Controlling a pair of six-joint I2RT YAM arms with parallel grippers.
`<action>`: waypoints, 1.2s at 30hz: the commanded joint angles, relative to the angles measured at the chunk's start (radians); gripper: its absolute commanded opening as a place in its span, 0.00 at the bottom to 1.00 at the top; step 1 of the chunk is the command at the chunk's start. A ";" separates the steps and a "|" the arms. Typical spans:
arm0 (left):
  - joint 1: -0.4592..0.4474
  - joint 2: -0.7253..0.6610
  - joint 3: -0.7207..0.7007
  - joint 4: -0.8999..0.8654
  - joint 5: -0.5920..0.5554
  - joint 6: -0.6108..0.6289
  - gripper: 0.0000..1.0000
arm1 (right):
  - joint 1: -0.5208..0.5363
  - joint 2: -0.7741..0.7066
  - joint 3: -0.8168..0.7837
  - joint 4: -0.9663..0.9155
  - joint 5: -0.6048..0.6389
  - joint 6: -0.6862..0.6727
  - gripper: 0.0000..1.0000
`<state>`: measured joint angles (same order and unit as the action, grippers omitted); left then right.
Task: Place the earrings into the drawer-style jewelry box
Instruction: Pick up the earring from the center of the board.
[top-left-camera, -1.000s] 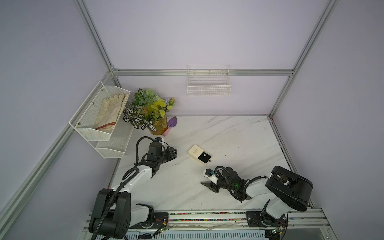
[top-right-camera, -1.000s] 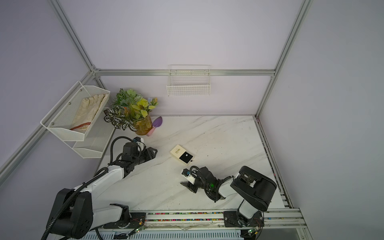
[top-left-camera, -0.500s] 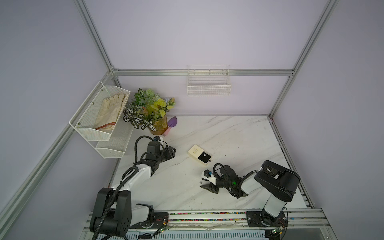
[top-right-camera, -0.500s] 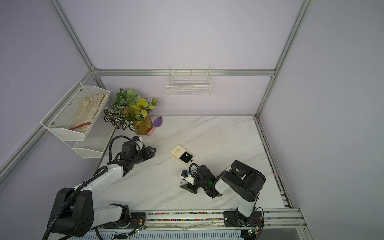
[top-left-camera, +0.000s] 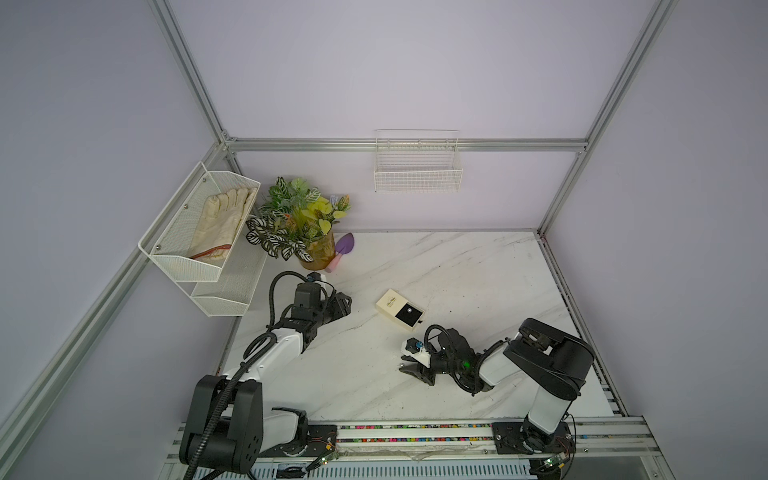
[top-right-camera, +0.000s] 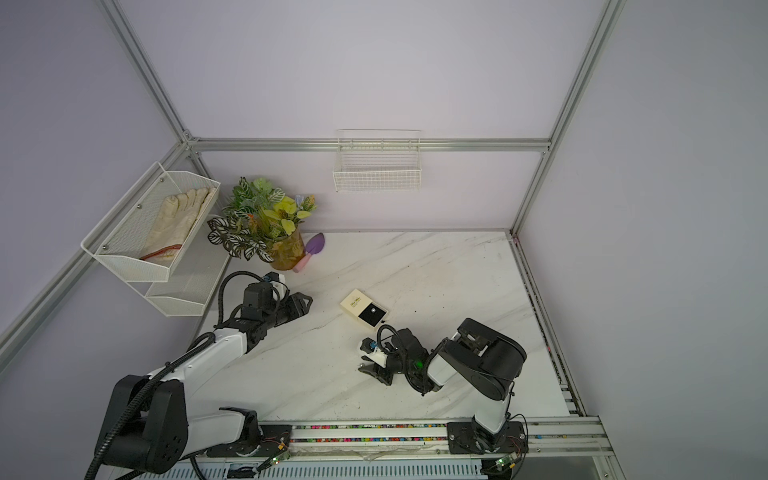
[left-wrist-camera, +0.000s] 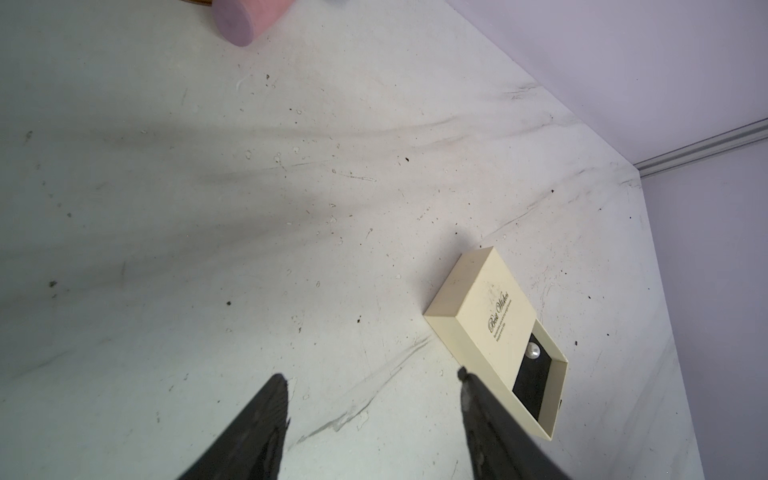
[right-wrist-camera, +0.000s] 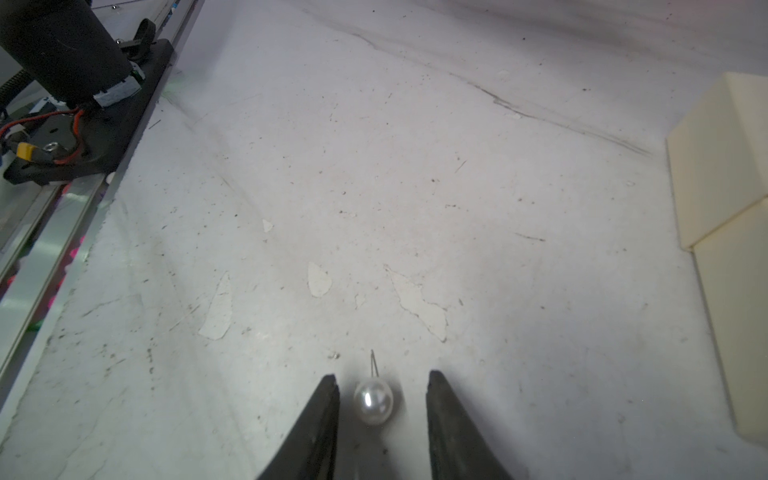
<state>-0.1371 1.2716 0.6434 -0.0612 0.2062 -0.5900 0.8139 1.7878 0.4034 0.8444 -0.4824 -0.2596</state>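
Note:
The cream drawer-style jewelry box (top-left-camera: 390, 304) (top-right-camera: 354, 303) lies mid-table with its black-lined tray pulled out. One pearl-like earring (top-left-camera: 409, 309) (left-wrist-camera: 533, 351) rests in the tray. The other earring (right-wrist-camera: 373, 401) lies on the marble, pin pointing away, between the fingers of my right gripper (right-wrist-camera: 380, 376) (top-left-camera: 415, 370). The jaws stand open on either side of it with a gap on both sides. My left gripper (left-wrist-camera: 372, 376) (top-left-camera: 347, 301) is open and empty, left of the box (left-wrist-camera: 478, 299).
A potted plant (top-left-camera: 303, 232) and a purple trowel (top-left-camera: 343, 249) stand at the back left. A mesh shelf with gloves (top-left-camera: 199, 228) hangs on the left wall, a wire basket (top-left-camera: 417, 174) on the back wall. The arm rail (top-left-camera: 415, 428) runs along the front.
My right gripper has dropped slightly toward the table and its jaws have narrowed around the loose earring. The left arm has barely moved.

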 joint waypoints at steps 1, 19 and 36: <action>0.010 0.013 0.058 0.031 0.013 0.014 0.65 | -0.003 0.016 0.009 0.003 -0.031 -0.030 0.36; 0.010 0.014 0.054 0.037 0.012 0.015 0.65 | -0.002 0.030 0.023 -0.027 -0.044 -0.038 0.23; 0.010 0.000 0.052 0.037 0.010 0.013 0.65 | -0.004 -0.053 0.019 -0.056 -0.038 -0.015 0.00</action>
<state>-0.1345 1.2793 0.6434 -0.0605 0.2096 -0.5861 0.8139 1.7855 0.4187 0.8158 -0.5137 -0.2714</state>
